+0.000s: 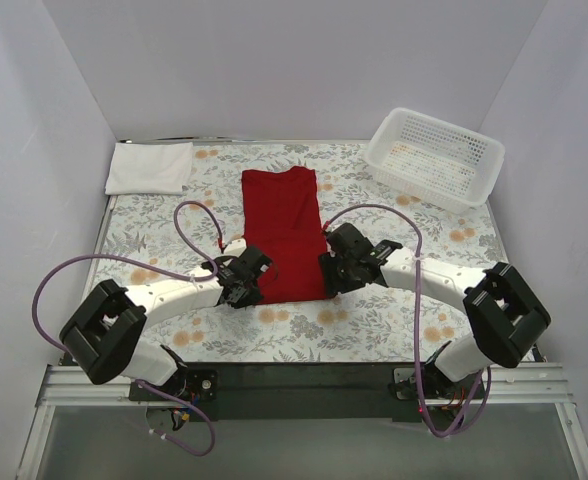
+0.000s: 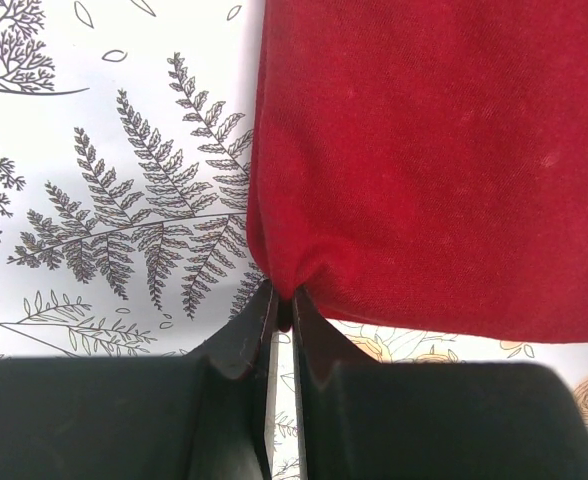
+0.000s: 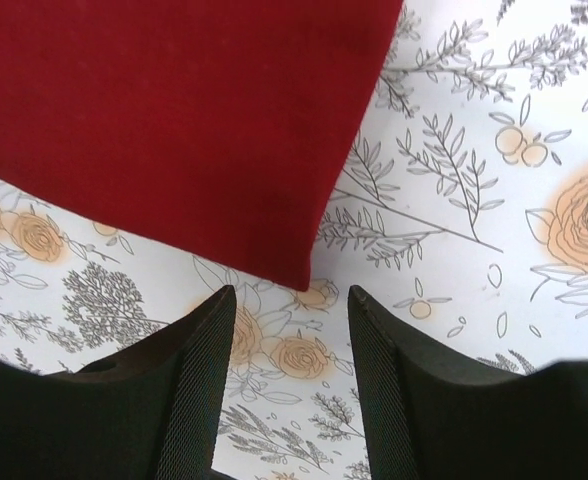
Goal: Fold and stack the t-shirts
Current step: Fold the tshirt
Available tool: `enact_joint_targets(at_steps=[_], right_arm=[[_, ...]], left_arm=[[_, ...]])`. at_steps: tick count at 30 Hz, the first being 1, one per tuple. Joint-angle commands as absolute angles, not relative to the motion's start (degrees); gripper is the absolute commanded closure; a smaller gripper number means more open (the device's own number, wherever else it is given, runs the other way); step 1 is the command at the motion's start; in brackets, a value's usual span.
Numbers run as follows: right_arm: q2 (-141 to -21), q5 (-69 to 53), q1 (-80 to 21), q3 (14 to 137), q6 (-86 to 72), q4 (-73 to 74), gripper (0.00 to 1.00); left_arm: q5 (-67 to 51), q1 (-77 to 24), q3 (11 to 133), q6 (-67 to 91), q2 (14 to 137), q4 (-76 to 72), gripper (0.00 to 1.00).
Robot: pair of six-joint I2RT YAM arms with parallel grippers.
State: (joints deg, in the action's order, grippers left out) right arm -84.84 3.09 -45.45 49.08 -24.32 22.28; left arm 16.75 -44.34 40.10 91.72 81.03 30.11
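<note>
As left claw [image 2: 284, 305] nips red shirt [image 2: 424, 150], right claw [image 3: 291, 296] hangs open.

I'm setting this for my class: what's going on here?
A red t-shirt is mid-fold, a long strip on the flowered table. The robot's left gripper is shut on its near left corner. The right gripper is open, the near right corner just ahead of it, ungripped. A folded white t-shirt lies far left; a white basket stands far right.
</note>
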Motion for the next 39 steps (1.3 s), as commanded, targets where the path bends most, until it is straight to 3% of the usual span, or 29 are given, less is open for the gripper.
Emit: enact_joint_targets(at_steps=[1,12,28,34,39], right_arm=[[-87.1,4.4,-45.9,52.4,-25.3,21.3,0.45],[-93.1,4.8,-46.7,52.2,-25.9,21.9,0.58],[-101.3,9.5,-51.7,50.8,-30.0,30.0,0.67],[-100.5,9.4,-51.7,50.5,-29.3,30.3,0.99],[-97.2,6.6,-53.7,50.5,-27.5,35.5,0.99]], left_arm=[[13.5,-44.5,36.7,91.9,82.4,33.2,1.0],[13.3,-44.5,36.8,91.8,80.5,33.7,1.0],[13.1,-44.5,37.1,91.6,78.3,35.4,1.0],[12.1,-44.5,37.4,91.1,78.7,36.1,1.0],[6.6,-45.3,37.6,91.7,75.1,40.3,1.0]])
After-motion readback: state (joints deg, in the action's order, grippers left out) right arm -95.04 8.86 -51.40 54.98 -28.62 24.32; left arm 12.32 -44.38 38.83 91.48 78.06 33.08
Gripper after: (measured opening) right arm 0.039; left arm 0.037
